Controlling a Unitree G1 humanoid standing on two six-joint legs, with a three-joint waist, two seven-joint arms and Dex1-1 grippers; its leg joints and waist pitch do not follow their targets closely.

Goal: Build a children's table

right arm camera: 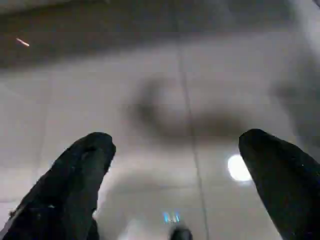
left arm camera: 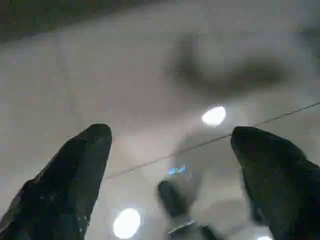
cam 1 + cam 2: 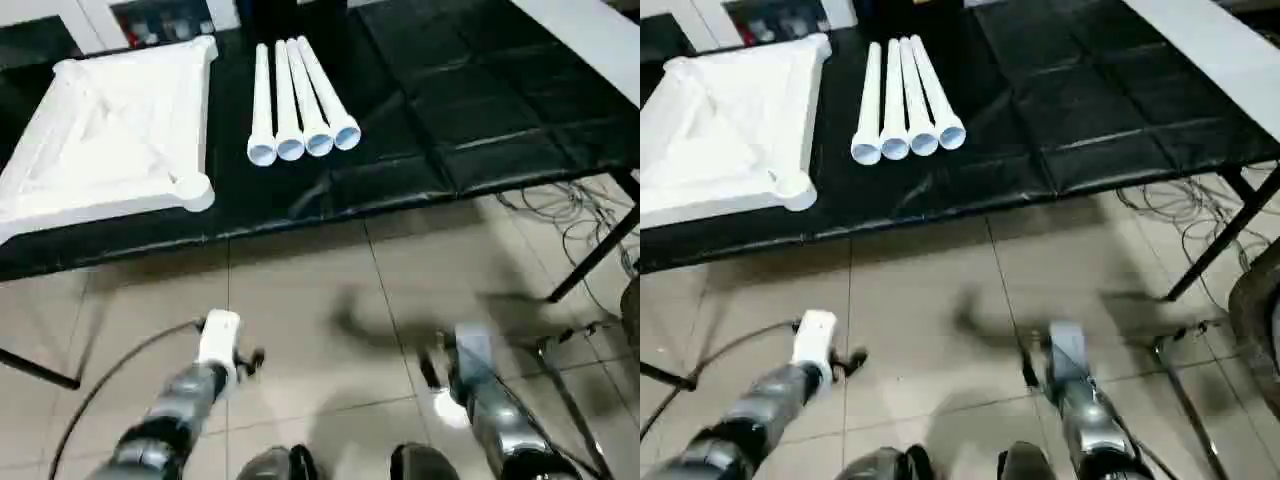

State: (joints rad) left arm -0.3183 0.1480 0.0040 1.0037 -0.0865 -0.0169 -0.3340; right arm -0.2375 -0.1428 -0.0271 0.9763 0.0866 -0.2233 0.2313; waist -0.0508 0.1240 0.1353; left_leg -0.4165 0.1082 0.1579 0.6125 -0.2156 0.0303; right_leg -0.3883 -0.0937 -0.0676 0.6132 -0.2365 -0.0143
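We are looking down over our 2 silver forearms at a black-covered worktable (image 3: pixel 480 120) standing on a tiled floor (image 3: pixel 330 300). The white table top (image 3: pixel 105 135) is lying upside down on the worktable's left part, its X-ribbed underside facing up and a round corner socket (image 3: pixel 192 190) sitting near the worktable's front edge. Just to its right, the 4 white legs (image 3: pixel 295 100) are lying side by side, touching one another, their open wide ends pointing toward us. Loose cables (image 3: pixel 570 215) are trailing on the floor under the worktable's right end.

We are holding both arms low over the floor, well short of the worktable. Our left gripper (image 2: pixel 170 145) is showing its 2 black fingers (image 2: pixel 75 175) spread wide apart with nothing between them but floor tile. Our right gripper (image 1: pixel 175 150) is likewise gaping wide, its fingers (image 1: pixel 75 185) gripping nothing.
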